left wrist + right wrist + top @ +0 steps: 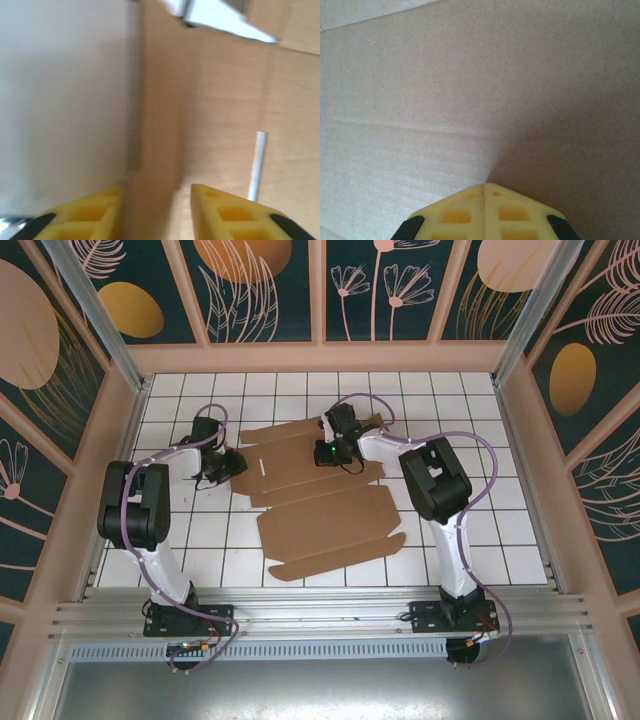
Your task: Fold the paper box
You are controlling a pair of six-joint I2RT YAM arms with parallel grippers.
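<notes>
Paper box (320, 510): flat, unfolded brown die-cut sheet lying mid-counter (480, 530) on the white tile grid. It runs diagonally from the far centre down toward the near centre. Flaps are out at the far-left end and along the near edge. A short slit (258, 466) shows in the far-left panel.

L tool (222, 468): sits at the sheet's far-left edge, arm reaching in from the left. L wrist view: yellow fingers (235, 215) are apart with a clear gap, and the L tool (157, 210) straddles the cardboard's left edge. A darker brown strip of that edge runs up thru the gap, w/ white counter (60, 100) to its left and the flat panel (225, 100) to its right. Frame is blurred, so can't tell if the pads touch the strip. The slit (259, 165) is just beyond the right finger. A white wedge of counter shows thru a cutout at the top.

R tool (335, 452): over the far part of the sheet, near its far edge, arm coming in from the right. R wrist view: fingers are pressed together w/ no gap and nothing between them. The R tool (484, 189) tip is down at the cardboard surface (470, 90), w/ a shadow right of the tip. A faint crease runs across the panel.

Surroundings: alu rail (320, 612) along the near edge carries both bases. Teal leaf-print walls (260, 290) on three sides.
</notes>
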